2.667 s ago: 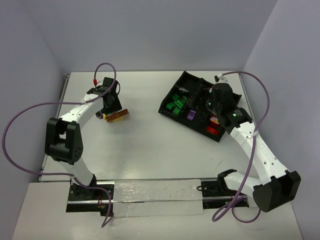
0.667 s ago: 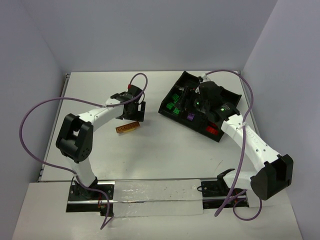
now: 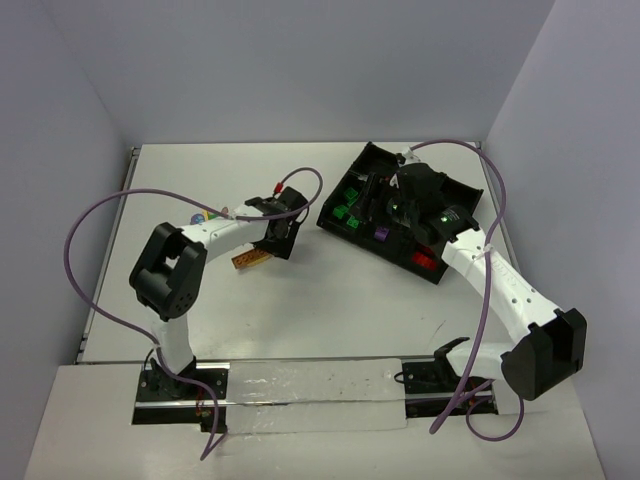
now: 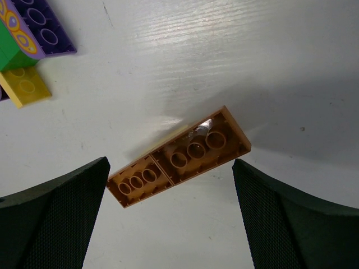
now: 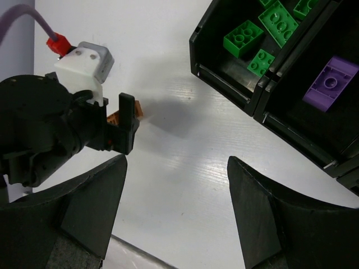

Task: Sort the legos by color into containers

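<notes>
A brown-orange lego plate (image 4: pixel 179 158) lies loose on the white table, hollow side up, and also shows in the top view (image 3: pixel 250 259). My left gripper (image 4: pixel 171 224) is open and empty above it, one finger on each side, not touching; in the top view the left gripper (image 3: pixel 272 243) is just right of the plate. My right gripper (image 5: pixel 176 213) is open and empty, and in the top view it (image 3: pixel 385 207) hovers over the black tray (image 3: pixel 365 160). The tray holds green legos (image 5: pixel 244 39), a purple lego (image 5: pixel 331 81) and red legos (image 3: pixel 425 260) in separate bins.
A mixed cluster of purple (image 4: pixel 42 28), green (image 4: pixel 10 50) and yellow (image 4: pixel 25 87) bricks lies just beyond the plate, beside the left arm (image 3: pixel 204 215). The tray's near wall (image 5: pixel 224 78) and the left wrist (image 5: pixel 84 123) show in the right wrist view.
The left gripper has opened a little wider and has moved right and nearer. The right gripper has moved left across the tray.
</notes>
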`<state>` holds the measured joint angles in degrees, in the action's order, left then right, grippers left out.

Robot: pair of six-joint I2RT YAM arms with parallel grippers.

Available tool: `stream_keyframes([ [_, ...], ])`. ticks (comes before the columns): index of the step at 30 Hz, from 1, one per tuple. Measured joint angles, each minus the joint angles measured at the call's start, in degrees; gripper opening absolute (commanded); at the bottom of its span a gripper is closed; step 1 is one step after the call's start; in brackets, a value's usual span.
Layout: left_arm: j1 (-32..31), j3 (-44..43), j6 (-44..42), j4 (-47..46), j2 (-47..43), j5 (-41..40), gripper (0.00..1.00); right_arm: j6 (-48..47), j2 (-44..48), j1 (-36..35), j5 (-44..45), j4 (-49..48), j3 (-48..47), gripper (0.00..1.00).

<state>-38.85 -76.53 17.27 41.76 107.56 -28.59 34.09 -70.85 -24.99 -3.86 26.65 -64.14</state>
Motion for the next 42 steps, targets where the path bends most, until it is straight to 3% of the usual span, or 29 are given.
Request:
stream_keyframes([
  [6,1.0,1.1,0.0,-0.7,1.1,-0.9,0.96,0.0,0.4,0.0,0.2,0.0,0.0,0.80],
  [14,5.9,2.2,1.0,-2.9,1.0,1.3,0.73,0.0,0.9,0.0,0.2,0.0,0.0,0.80],
  [21,8.5,4.1,2.6,-4.1,0.3,6.3,0.68,0.0,0.9,0.0,0.2,0.0,0.0,0.80],
  [24,8.7,4.2,3.9,-4.1,0.3,7.8,0.61,0.0,0.9,0.0,0.2,0.0,0.0,0.80],
  [30,8.9,4.2,6.7,-4.0,0.0,9.5,0.38,0.2,0.9,-0.1,0.1,0.0,0.0,0.80],
  [31,8.9,4.3,7.0,-4.0,-0.1,9.6,0.29,0.2,0.9,-0.1,0.2,0.0,0.0,0.80],
  [33,8.9,4.5,7.8,-3.8,-0.6,9.6,0.03,0.2,0.9,-0.2,0.1,0.0,0.0,0.79],
  [38,9.0,4.5,9.2,-2.7,-3.4,12.9,0.00,0.2,0.9,-0.3,0.0,0.0,0.0,0.79],
  [42,10.1,4.6,10.4,-4.5,-11.7,24.3,0.00,-0.4,0.9,-0.3,-2.0,0.1,0.0,0.79],
])
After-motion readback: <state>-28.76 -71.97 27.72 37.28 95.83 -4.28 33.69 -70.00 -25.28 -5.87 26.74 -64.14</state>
